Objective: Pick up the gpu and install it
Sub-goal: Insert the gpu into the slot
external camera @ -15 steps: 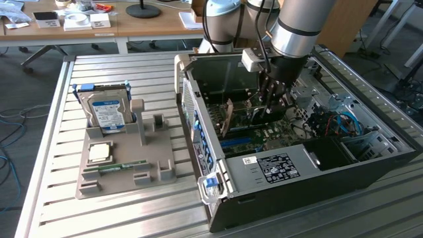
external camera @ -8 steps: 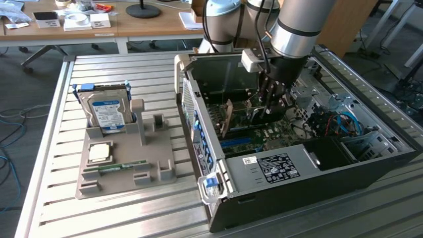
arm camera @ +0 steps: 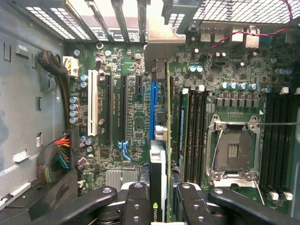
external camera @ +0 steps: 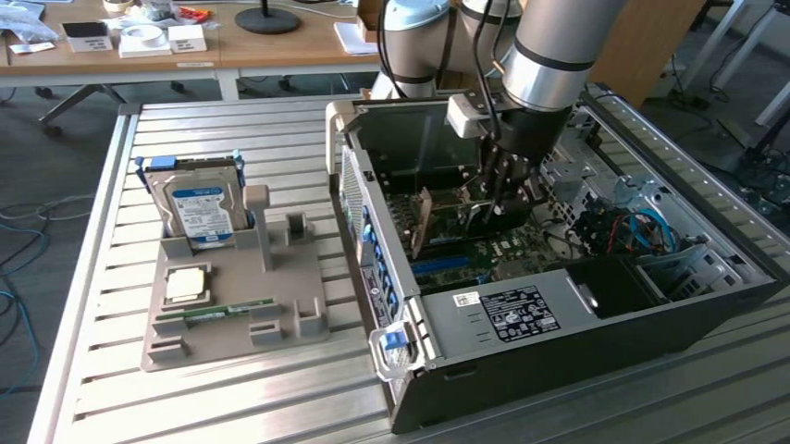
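Observation:
My gripper (external camera: pixel 504 199) reaches down into the open PC case (external camera: pixel 543 319), shut on the gpu (external camera: pixel 442 220), which stands on edge with its end bracket facing the exterior view's left. In the wrist view the gpu (arm camera: pixel 167 140) appears edge-on as a thin line between my black fingers (arm camera: pixel 138 201), the gripper (arm camera: pixel 164 199) clamped on its near end. Its silver end bracket (arm camera: pixel 161 44) reaches the case's rear slot openings. The card hangs over the motherboard (arm camera: pixel 131 117), just beside the blue expansion slot (arm camera: pixel 153 110). Whether its edge touches a slot I cannot tell.
On the slatted table at the exterior view's left, a grey holder (external camera: pixel 235 314) carries a blue-labelled hard drive (external camera: pixel 202 211), a green RAM stick (external camera: pixel 216 313) and a CPU chip (external camera: pixel 188 282). Inside the case sit a CPU socket (arm camera: pixel 233 150), RAM slots and coloured cables (arm camera: pixel 61 154).

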`<state>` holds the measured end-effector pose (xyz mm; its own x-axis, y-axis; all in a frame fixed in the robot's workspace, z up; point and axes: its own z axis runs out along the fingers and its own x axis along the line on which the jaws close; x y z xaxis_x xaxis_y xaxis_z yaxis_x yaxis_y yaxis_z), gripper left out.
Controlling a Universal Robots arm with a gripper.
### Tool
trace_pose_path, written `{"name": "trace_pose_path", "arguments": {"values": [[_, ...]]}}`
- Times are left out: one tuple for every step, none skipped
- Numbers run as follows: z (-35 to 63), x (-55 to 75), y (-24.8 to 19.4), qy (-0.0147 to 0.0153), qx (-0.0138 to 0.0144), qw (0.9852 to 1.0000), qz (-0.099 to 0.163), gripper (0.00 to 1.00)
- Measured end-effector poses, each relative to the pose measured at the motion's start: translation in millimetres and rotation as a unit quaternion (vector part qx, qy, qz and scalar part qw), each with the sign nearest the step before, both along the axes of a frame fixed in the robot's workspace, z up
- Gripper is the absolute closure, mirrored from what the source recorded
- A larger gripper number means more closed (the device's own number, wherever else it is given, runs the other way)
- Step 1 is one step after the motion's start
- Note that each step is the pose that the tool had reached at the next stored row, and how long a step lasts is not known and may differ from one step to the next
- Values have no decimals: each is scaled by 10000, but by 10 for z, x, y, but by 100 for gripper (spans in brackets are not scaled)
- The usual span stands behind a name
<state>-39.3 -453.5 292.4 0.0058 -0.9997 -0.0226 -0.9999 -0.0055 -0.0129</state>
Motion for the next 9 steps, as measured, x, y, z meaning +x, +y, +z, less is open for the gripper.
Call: {"name": "trace_pose_path", "arguments": {"values": [[0,0,0,0,0,10000,0,73],[0,0,0,0,0,10000,0,73],[-1,0,0,0,1,10000,0,73],[-2,-5,0,-1,1,10000,-1,73],[-3,-14,0,-2,2,10000,-1,73],[-4,-23,1,-3,2,10000,0,73],[-6,-41,1,-5,2,10000,0,73],[-16,-54,0,-5,2,10000,0,73],[-28,-59,0,-5,1,10000,0,73]]}}
